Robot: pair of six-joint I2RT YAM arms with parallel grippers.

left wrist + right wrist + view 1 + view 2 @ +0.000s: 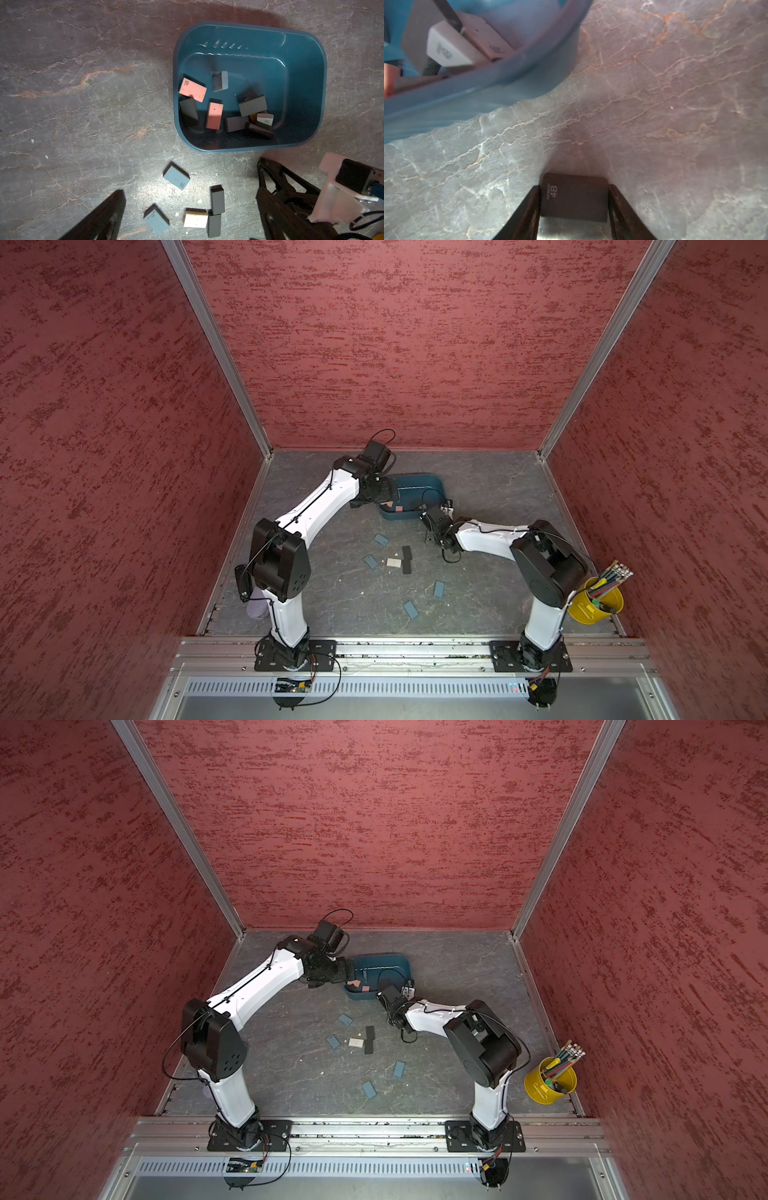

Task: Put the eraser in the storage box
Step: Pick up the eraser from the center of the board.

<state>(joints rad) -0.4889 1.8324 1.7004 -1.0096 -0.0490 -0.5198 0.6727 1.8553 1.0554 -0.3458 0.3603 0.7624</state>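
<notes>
In the right wrist view a dark eraser (574, 197) marked 4B sits between the fingers of my right gripper (574, 187), which is closing on it just above the table. The storage box (432, 479) (395, 960) (249, 27) (488, 87) is a dark teal tub at the back middle, with several pink, grey and white erasers inside. In both top views my right gripper (429, 529) (390, 1009) hangs just outside the box's front right corner, and that eraser is hidden there. My left gripper (376, 502) (190, 192) stands open and empty over the box's left edge.
Several loose erasers lie on the grey table in front of the box: blue ones (380, 539) (439, 589), a white one (393, 562) and two black ones (406, 560). A yellow pencil cup (594, 605) stands at the right edge.
</notes>
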